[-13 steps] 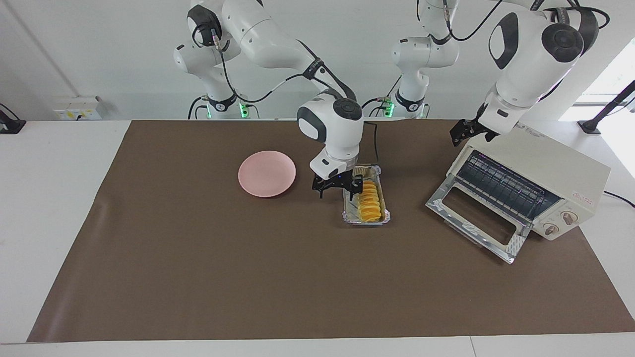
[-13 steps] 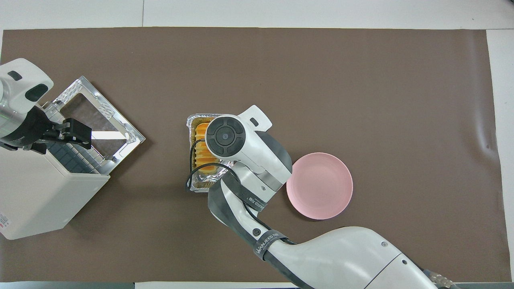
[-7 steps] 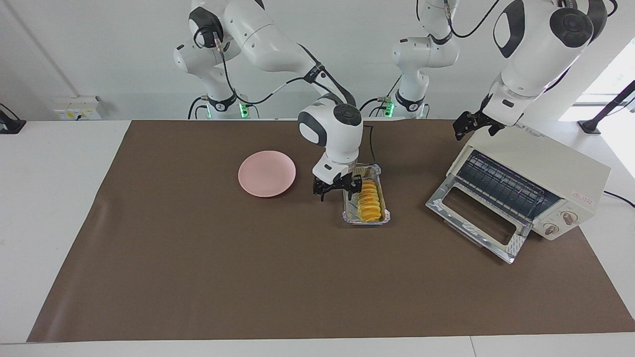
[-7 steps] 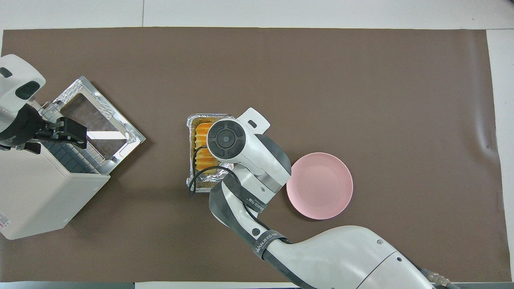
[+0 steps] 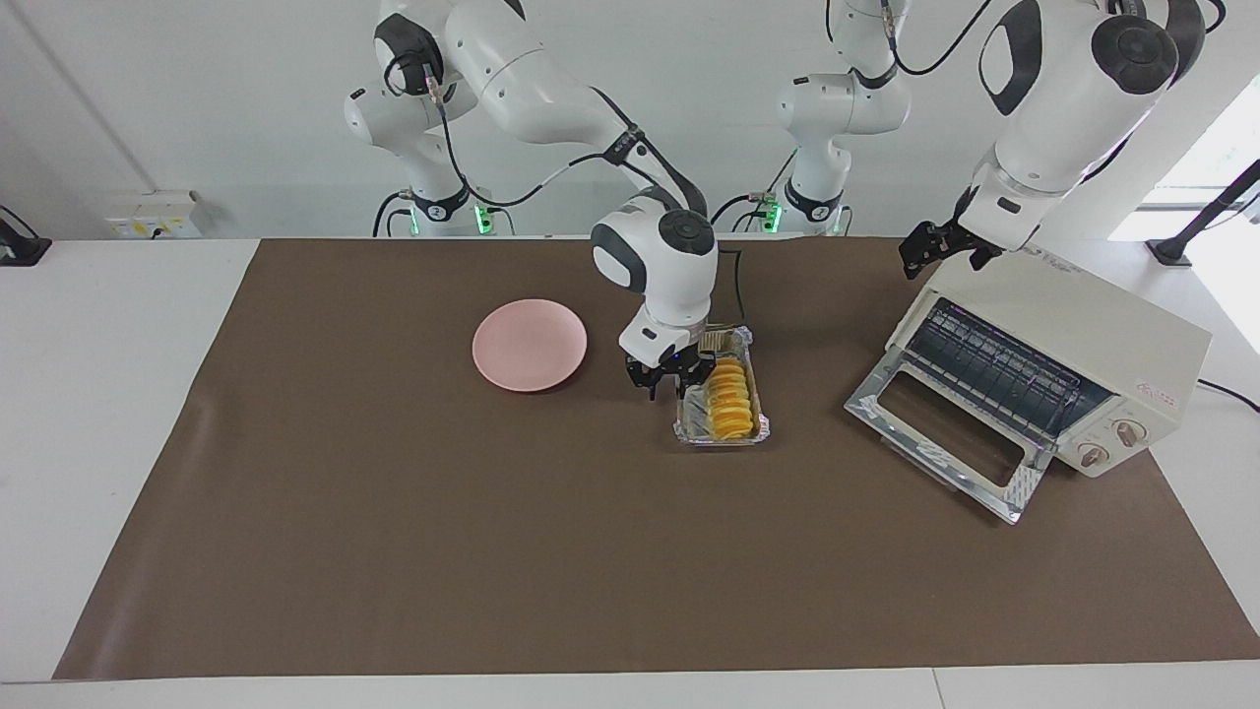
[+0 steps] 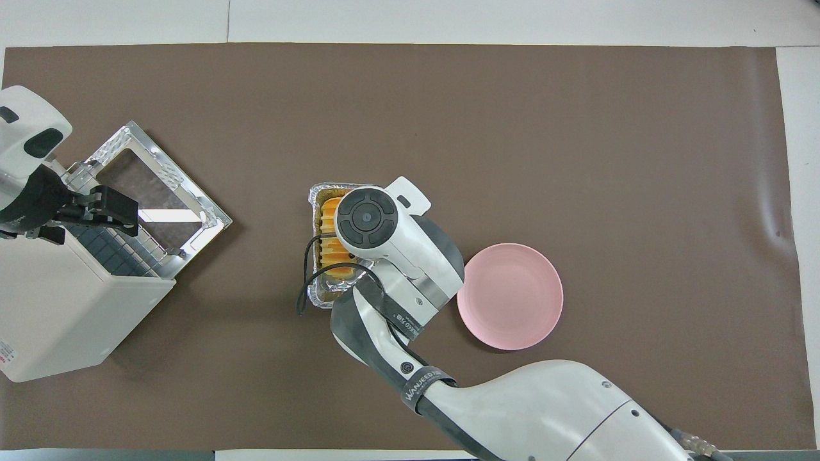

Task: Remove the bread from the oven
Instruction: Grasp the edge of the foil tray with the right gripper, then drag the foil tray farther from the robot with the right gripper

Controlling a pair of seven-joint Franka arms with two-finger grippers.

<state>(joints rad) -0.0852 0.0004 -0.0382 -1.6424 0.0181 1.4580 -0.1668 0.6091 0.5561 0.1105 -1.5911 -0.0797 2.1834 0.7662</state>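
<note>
The bread [image 5: 730,399] [image 6: 328,214] lies in a crinkled foil tray [image 5: 724,436] [image 6: 317,298] on the brown mat, between the pink plate and the oven. My right gripper [image 5: 672,386] is down at the tray's long wall on the plate's side, shut on that rim; from overhead its wrist hides the fingers. The cream oven [image 5: 1073,315] [image 6: 57,320] stands at the left arm's end with its glass door [image 5: 945,433] [image 6: 160,186] dropped open and its rack bare. My left gripper [image 5: 935,251] [image 6: 118,211] hangs open over the oven's top front edge, holding nothing.
A round pink plate [image 5: 530,345] [image 6: 510,296] sits empty beside the tray, toward the right arm's end. The brown mat [image 5: 492,551] covers most of the table. The oven's open door juts out over the mat toward the tray.
My right gripper closed on the tray's rim, and the tray with the bread shifted slightly toward the plate. My left gripper rose a little above the oven, then held still.
</note>
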